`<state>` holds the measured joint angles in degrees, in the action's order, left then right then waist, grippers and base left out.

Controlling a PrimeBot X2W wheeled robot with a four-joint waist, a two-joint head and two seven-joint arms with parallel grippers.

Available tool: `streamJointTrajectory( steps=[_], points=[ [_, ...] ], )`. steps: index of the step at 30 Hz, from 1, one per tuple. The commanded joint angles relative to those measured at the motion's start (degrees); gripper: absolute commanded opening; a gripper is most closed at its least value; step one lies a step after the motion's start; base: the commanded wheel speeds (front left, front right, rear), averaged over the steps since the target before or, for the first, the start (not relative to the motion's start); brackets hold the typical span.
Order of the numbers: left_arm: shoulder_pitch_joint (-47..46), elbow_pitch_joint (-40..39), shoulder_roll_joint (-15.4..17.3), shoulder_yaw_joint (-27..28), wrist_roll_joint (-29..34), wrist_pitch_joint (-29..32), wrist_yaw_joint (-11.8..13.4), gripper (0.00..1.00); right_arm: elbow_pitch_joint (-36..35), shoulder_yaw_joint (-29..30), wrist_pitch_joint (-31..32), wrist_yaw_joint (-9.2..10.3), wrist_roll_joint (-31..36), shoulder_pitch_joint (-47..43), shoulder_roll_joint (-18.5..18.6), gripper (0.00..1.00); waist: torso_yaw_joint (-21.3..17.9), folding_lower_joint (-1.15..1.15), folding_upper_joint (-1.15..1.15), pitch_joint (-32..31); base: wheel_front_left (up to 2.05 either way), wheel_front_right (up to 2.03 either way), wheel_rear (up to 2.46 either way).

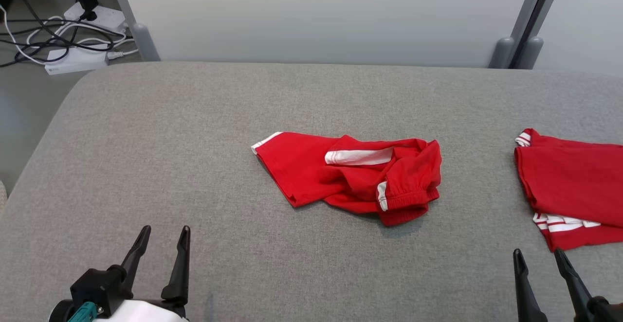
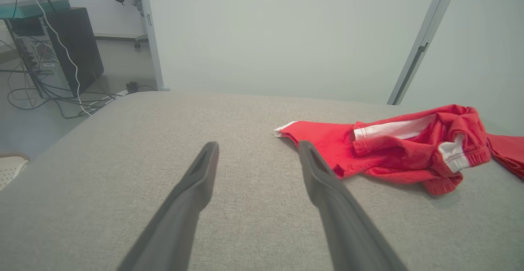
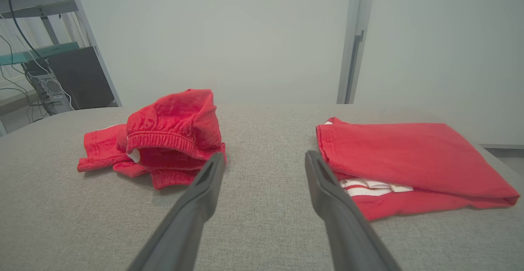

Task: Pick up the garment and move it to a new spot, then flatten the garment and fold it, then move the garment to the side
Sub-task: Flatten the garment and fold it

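We find the crumpled red garment with white stripes (image 1: 350, 173) lying loose, both claws empty.
Head view: we see it mid-way on the grey fabric-covered bench (image 1: 194, 132), left claw (image 1: 165, 228) and right claw (image 1: 538, 252) spread open, a folded red cloth (image 1: 569, 176) at right. Left wrist: the garment lies beyond our right finger. Right wrist: garment left, folded cloth right.

A grey, woven-fabric padded surface (image 1: 146, 142) with a rounded corner at 10 o'clock carries two red pieces. Near its middle lies a crumpled red garment (image 1: 350, 176), one flat white-edged leg reaching toward 9 o'clock and its elastic waistband bunched at its 4 o'clock end. Well apart, at 3 o'clock, a folded red garment (image 1: 569, 186) with white stripes lies flat.
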<state>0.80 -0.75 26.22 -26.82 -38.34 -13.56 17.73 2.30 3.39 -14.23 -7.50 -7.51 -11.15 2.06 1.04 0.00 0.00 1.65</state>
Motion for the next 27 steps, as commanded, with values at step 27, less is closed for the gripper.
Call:
streamJointTrajectory(
  steps=[27],
  points=[
    [-9.5, 0.7, -3.3, 3.2, 2.4, -1.3, -3.3, 1.0, 21.8, -16.6, -0.7, 0.01, 10.1, 28.1, 0.8, 1.0, 7.6, 0.0, 0.0, 9.7, 0.0, 0.0, 0.0]
  ],
)
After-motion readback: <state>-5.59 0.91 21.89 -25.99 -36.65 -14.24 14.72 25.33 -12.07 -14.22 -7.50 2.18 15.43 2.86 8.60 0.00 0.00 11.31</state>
